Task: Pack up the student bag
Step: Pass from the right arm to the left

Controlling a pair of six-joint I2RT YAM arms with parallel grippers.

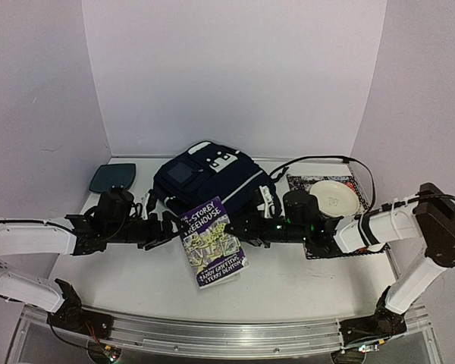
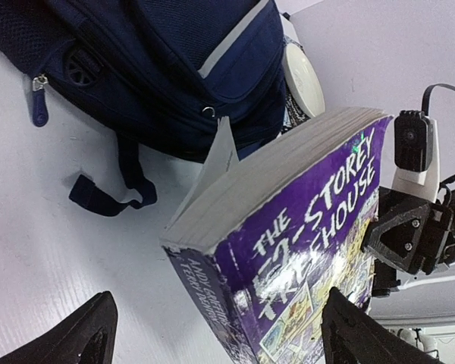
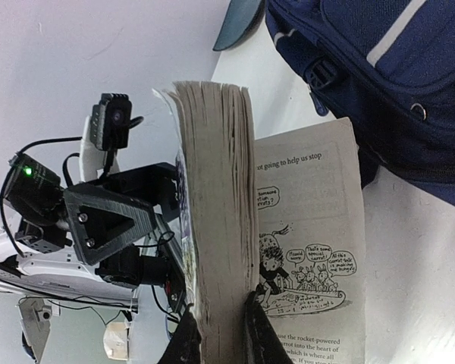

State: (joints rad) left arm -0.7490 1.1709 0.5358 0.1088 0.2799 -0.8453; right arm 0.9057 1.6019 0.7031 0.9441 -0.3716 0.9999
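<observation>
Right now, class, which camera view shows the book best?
Top external: the book shows its whole cover. Left wrist shows the title close but crops the cover. Right wrist shows only page edges and one inside page, pinched by the right gripper.

Backpack (image 1: 208, 178): at rear middle of table (image 1: 303, 284). Book (image 1: 213, 241): just before backpack. Pad (image 1: 112, 177): left of backpack, apart. Plate (image 1: 334, 196): right of backpack, on mat (image 1: 297, 182).

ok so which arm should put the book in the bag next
Right. The right fingers clamp the book just beside the student bag; the left fingers stand open, not gripping it.
</observation>
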